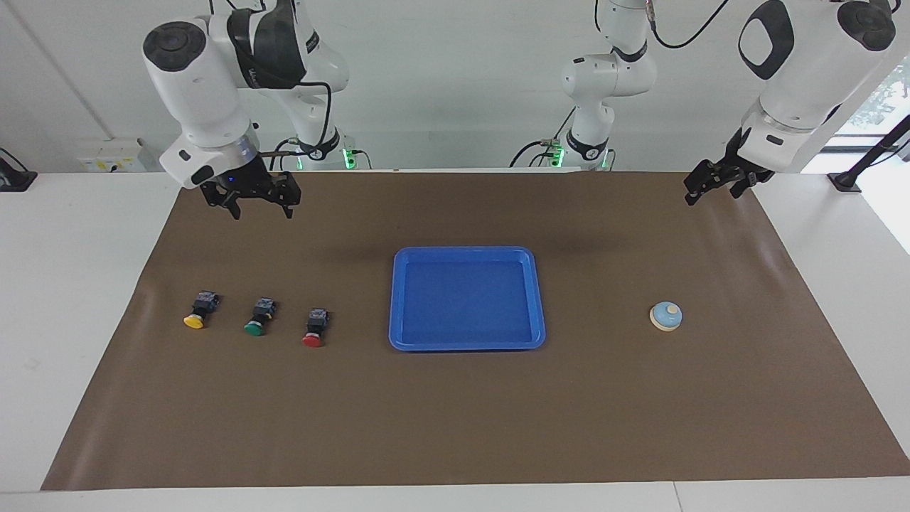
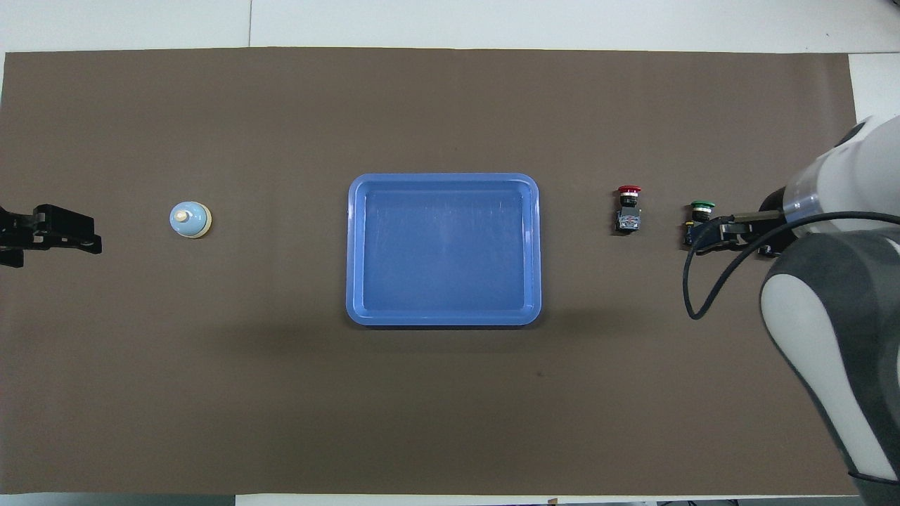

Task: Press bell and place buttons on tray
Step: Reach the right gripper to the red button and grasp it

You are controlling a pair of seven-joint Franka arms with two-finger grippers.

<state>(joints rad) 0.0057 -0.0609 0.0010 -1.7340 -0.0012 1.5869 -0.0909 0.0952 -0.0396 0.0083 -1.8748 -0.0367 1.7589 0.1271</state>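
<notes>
The red [image 1: 313, 329], green [image 1: 258, 317] and yellow [image 1: 198, 311] buttons lie in a row on the worktop [image 1: 455, 427] toward the right arm's end, beside the tray [image 1: 396, 299]. They look light and rigid; the squared black bodies should grip better than the rounded caps. The right gripper [image 1: 260, 206] hangs spread wide above the worktop. The left gripper [image 1: 713, 185] waits, also spread wide. The bell [image 1: 666, 316] sits toward that end.

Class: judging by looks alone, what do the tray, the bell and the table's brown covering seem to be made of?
Tray: likely moulded plastic, uniform bright blue, rounded corners, soft sheen.
Bell: probably painted metal dome, smooth light blue; beige base unclear.
Brown covering: matte paper or thin sheet, faintly rippled toward its ends.
</notes>
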